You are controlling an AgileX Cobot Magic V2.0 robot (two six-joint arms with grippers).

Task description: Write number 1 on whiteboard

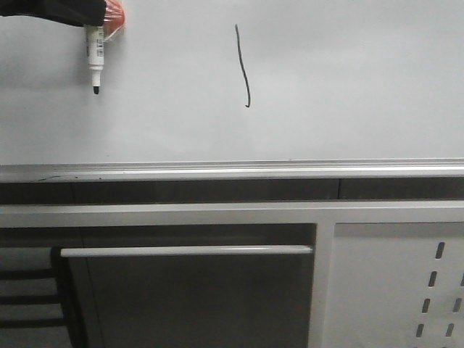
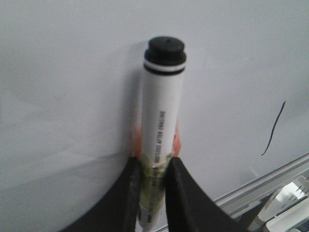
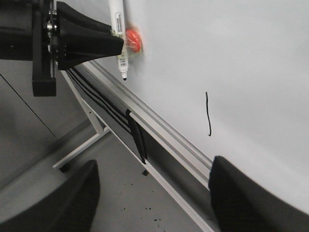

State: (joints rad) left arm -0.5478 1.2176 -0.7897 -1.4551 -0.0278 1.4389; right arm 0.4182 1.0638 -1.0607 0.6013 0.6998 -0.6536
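Left fingers (image 2: 152, 181) clenched on the marker (image 1: 94, 54), tip down, near the whiteboard (image 1: 348, 80) top-left corner; number 1 (image 1: 243, 67) upright, well right. Right fingers (image 3: 149, 198) released.

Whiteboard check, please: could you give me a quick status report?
Left gripper shut on marker, tip off whiteboard. Right gripper open, empty. Number 1 drawn. Nothing in the way.

Around the number 1 (image 1: 243, 67), bare whiteboard (image 1: 362, 80) is seen on every side, so open passage is offered right of it and between it and the marker (image 1: 94, 61). Left of the stroke, the upper corner is blocked by the left gripper (image 1: 87, 18). Below the stroke, the silver rail (image 1: 232, 171) bounds the surface.
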